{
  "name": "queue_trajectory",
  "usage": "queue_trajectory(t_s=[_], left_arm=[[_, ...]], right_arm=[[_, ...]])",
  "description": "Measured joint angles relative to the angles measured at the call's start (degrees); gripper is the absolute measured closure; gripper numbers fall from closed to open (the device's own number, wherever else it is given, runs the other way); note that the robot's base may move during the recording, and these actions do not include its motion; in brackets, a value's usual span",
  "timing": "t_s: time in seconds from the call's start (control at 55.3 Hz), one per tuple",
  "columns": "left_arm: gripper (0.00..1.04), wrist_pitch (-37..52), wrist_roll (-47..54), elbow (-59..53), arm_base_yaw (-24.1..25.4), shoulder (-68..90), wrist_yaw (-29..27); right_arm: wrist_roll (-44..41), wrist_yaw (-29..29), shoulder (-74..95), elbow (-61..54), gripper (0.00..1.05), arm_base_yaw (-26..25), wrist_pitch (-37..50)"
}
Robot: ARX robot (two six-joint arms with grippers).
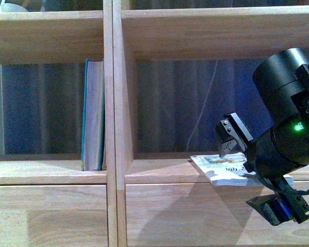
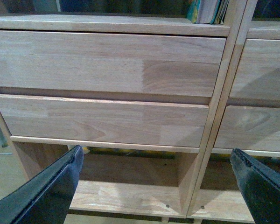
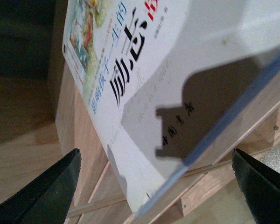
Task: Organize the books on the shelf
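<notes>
Jaws of the right gripper (image 1: 238, 175) are apart, one above and one below the front edge of the white paperback (image 1: 216, 167), clamped on nothing. The paperback lies flat on the floor of the right-hand compartment of the shelf (image 1: 195, 36), its near edge hanging over the front. In the right wrist view the cover fills the gap between the jaws, with clearance on both sides.

Left gripper (image 2: 156, 151) has its jaws apart too and holds nothing. It is down low, facing the drawer fronts (image 2: 107, 65), well apart from both books.

The teal book (image 1: 94, 116) stands upright in the left compartment, tight against the centre divider.

My read of the step is to grip the paperback so it can be stood up. To do it well:
- Push in a bit deeper before closing, since a pinch on the very edge of a thin book will let it droop or twist.
- Keep the lower jaw clear of the shelf board, because contact there will shove the book back instead of gripping it.
- Close square to the cover, and lift only once the grip is firm.
</notes>
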Motion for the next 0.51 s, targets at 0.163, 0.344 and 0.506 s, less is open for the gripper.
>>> queue_trajectory(t_s=[0.163,0.344,0.506], left_arm=[[0.07,0.0,0.0,0.0,0.0,0.0,0.0],[0.07,0.0,0.0,0.0,0.0,0.0,0.0],[0.07,0.0,0.0,0.0,0.0,0.0,0.02]], right_arm=[[-0.11,1.25,1.27,1.42,0.07,-0.46,-0.85],[-0.13,3.15,2.49,2.84,0.07,-0.81,-1.73],[0.17,3.21,3.82,5.03,0.07,-0.85,-2.71]])
